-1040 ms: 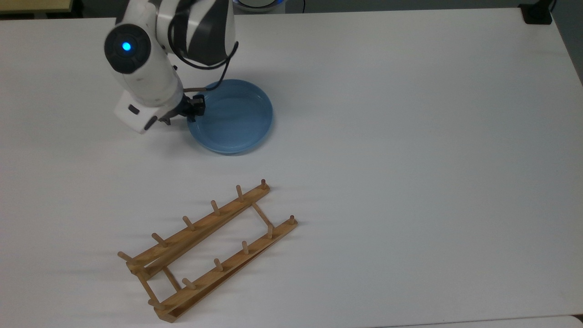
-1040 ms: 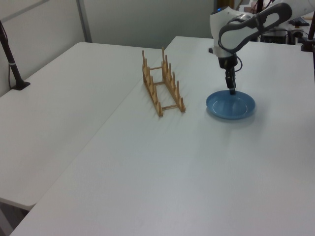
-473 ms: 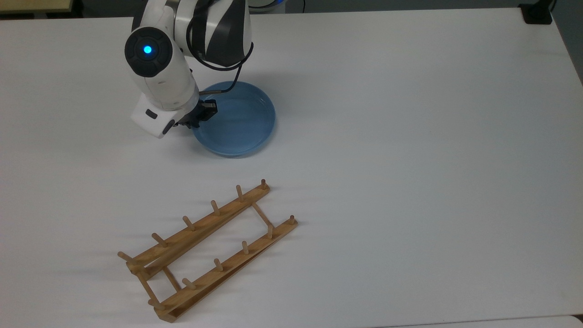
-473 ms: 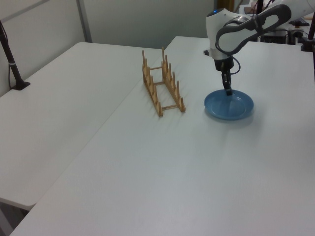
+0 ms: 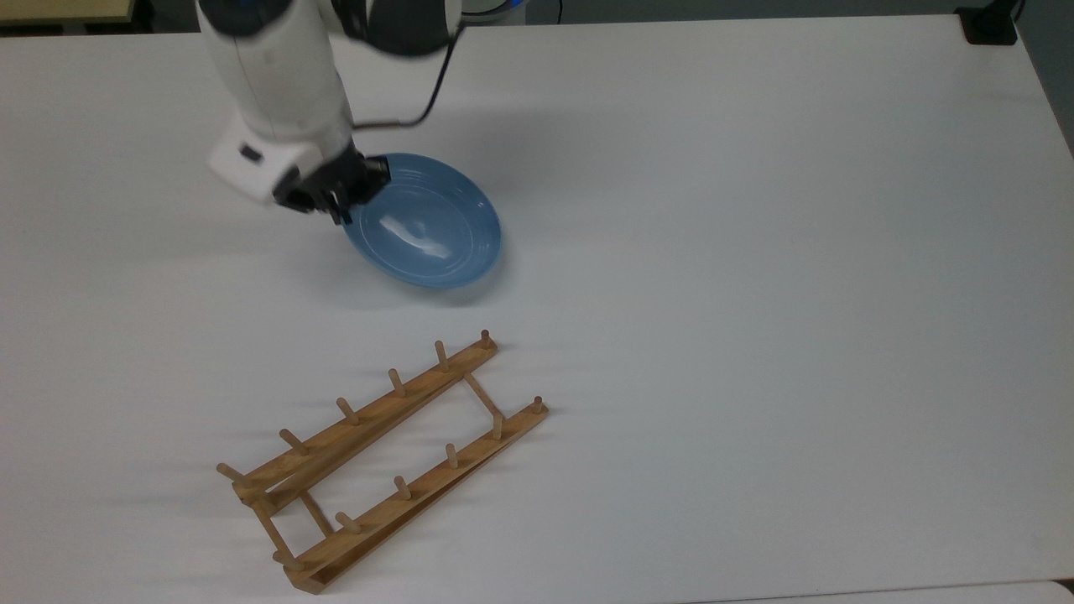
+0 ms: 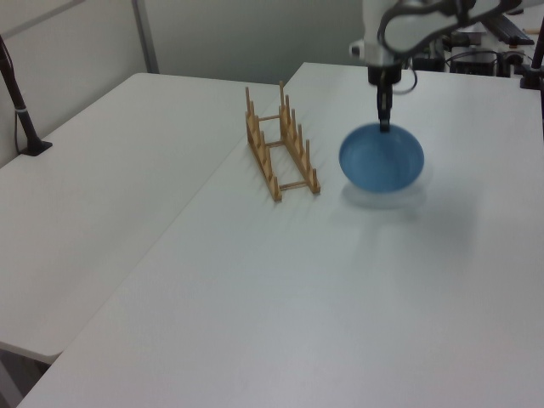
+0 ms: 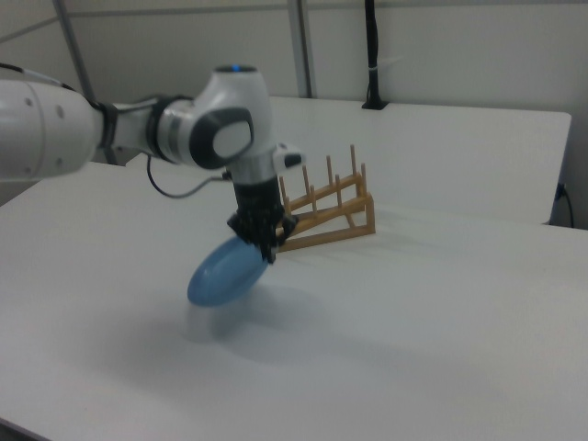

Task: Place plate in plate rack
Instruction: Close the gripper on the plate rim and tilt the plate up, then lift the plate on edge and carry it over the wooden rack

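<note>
The light-blue plate [image 5: 426, 224] [image 6: 382, 158] [image 7: 223, 272] hangs tilted above the white table, held by its rim. My gripper [image 5: 351, 195] [image 6: 384, 124] [image 7: 266, 251] is shut on the plate's upper edge, at the top view's left side of the plate. A faint shadow lies on the table under the plate. The wooden plate rack [image 5: 382, 460] [image 6: 280, 141] [image 7: 327, 214] stands apart from the plate, toward the bottom of the top view, with its pegs upright and nothing in it.
The white table [image 5: 755, 252] spreads wide around the plate and rack. A black post base [image 5: 988, 23] sits at the table's far right corner in the top view. A second white table [image 6: 93, 170] adjoins in the left view, with a black pole [image 6: 19, 106] on it.
The plate has left the table and now hangs tilted from its rim. My arm has risen and turned with it.
</note>
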`<state>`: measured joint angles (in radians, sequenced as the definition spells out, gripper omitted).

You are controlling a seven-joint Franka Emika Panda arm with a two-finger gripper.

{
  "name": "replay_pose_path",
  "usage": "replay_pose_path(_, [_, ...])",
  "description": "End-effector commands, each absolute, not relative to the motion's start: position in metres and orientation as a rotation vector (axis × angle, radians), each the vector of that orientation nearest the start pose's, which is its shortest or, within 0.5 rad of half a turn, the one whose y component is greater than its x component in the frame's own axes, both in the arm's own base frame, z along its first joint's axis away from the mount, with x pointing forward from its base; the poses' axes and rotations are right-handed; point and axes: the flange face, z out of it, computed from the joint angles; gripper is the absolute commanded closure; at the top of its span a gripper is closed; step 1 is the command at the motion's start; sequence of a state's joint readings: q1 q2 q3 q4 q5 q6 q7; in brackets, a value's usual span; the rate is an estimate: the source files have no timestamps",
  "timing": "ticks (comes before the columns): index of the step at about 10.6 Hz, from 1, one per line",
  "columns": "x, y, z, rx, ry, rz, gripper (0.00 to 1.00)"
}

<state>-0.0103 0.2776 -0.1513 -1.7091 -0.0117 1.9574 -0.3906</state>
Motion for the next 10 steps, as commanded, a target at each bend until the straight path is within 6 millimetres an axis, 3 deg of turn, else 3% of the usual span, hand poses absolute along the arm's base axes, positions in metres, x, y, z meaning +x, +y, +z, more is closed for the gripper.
replay_pose_path(1, [0.611,-0.093,0.545,-3.167,-0.396,-0.279,1.00])
replay_pose_path(3, [0.613,-0.092,0.583,-3.191,-0.410,-0.479,1.00])
replay_pose_path(6, [0.632,-0.064,0.608,-3.273,-0.494,-0.818,1.00])
replay_pose_path(8, [0.646,-0.019,0.600,-3.360,-0.521,-0.950,1.00])
replay_pose_path(10, [0.656,0.024,0.580,-3.440,-0.524,-1.014,1.00])
